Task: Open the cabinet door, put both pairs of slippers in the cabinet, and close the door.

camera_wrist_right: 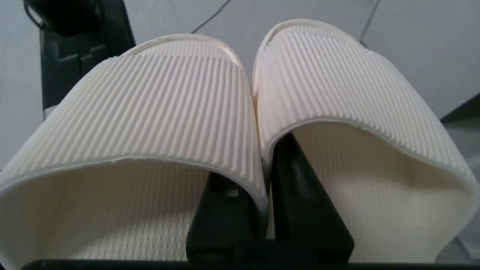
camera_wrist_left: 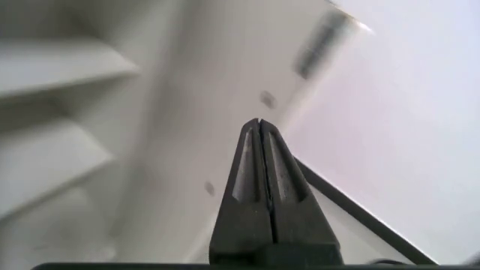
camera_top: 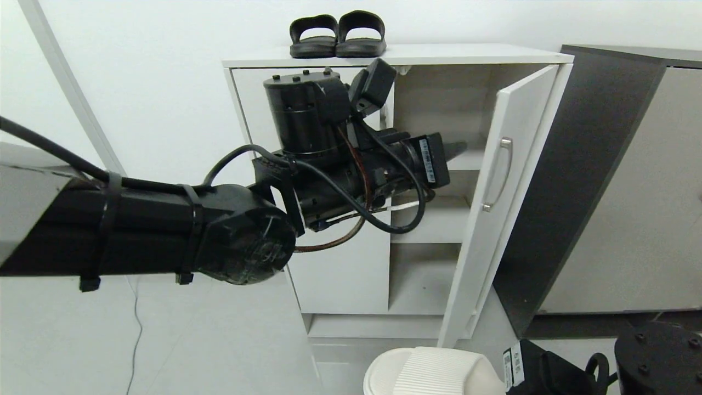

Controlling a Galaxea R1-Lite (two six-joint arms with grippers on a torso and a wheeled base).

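Note:
A white cabinet [camera_top: 395, 55] stands ahead with its right door [camera_top: 482, 247] swung open on shelves [camera_top: 439, 216]. A pair of black slippers [camera_top: 337, 35] rests on its top. My left gripper [camera_top: 459, 147] reaches into the opening at the upper shelf, shut and empty; the left wrist view shows its fingers [camera_wrist_left: 247, 169] pressed together near the door's inner face [camera_wrist_left: 225, 90]. Low in front of the cabinet, my right gripper [camera_wrist_right: 266, 191] is shut on a pair of cream ribbed slippers [camera_wrist_right: 165, 105], one finger inside each strap, pinching their inner sides together. The cream slippers [camera_top: 433, 370] lie below the open door.
A dark grey cabinet [camera_top: 603, 181] stands right beside the open door, close behind its handle [camera_top: 500, 174]. The left door [camera_top: 340, 274] is closed. Pale floor [camera_top: 219, 340] with a thin cable [camera_top: 134, 329] lies to the left.

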